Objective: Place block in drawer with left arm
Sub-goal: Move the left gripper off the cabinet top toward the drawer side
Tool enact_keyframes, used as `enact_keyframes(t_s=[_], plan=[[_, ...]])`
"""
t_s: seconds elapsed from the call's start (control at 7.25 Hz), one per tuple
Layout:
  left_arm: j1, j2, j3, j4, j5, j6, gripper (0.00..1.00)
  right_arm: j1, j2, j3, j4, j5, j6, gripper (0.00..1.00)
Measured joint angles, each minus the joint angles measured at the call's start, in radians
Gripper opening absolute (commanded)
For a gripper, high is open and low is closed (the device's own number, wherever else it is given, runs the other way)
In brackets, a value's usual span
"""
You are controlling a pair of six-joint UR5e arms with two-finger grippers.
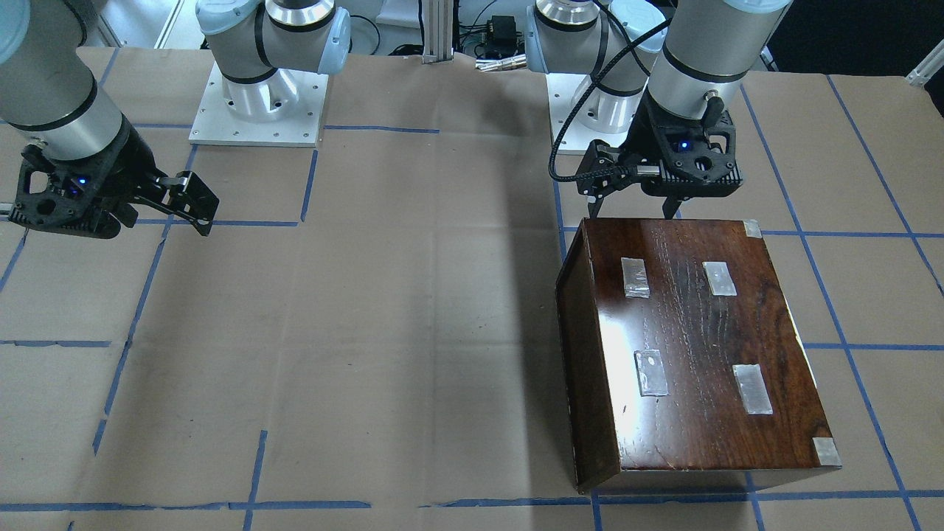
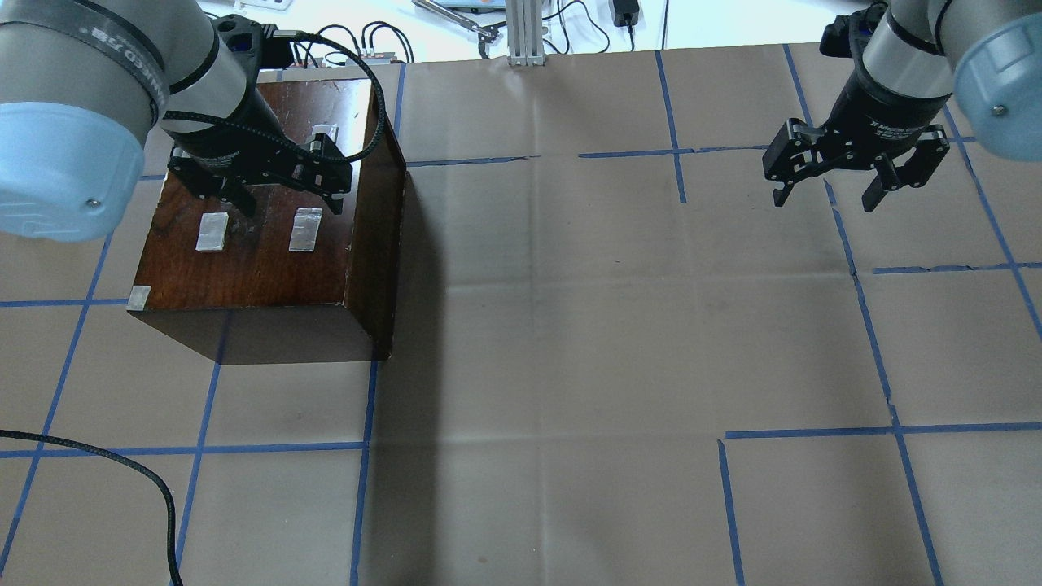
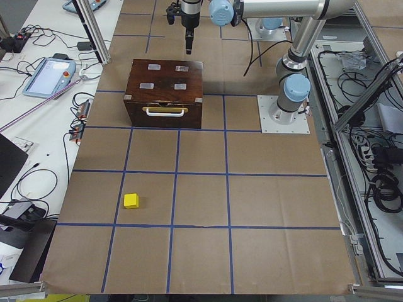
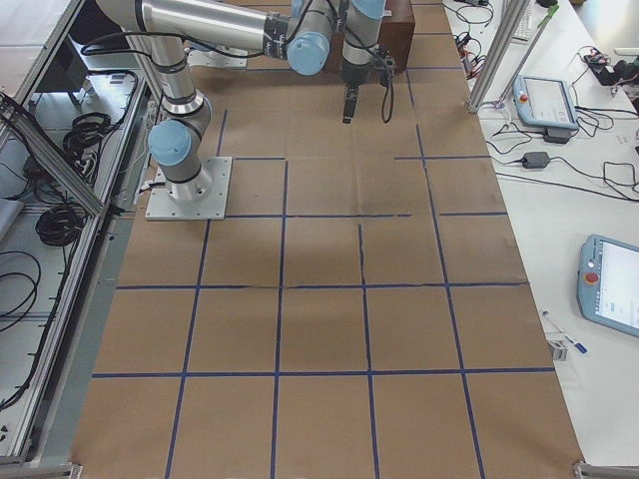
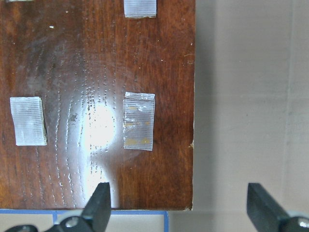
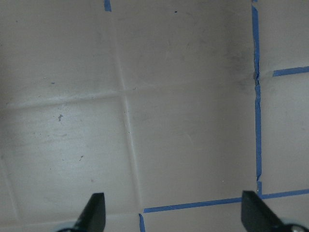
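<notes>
One view alone, exterior left, shows the block (image 3: pixel 131 201).

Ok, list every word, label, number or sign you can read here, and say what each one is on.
No text can be read with certainty.
Left arm: white lettering on its black band, too blurred to read.
Right arm: small white print at the wrist, too blurred to read.
Tape patches on the box: blank, no writing.
Handheld screen on the side bench: too small to read.
</notes>
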Motion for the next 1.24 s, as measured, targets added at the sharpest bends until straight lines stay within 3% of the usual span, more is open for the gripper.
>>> enact_keyframes(t_s=[1.24], plan=[[0.031,-0.003,0.021,-0.01,0.001,0.003,0.99,0.0,0.0,0.0,0.0,0.0,0.0,1.0]])
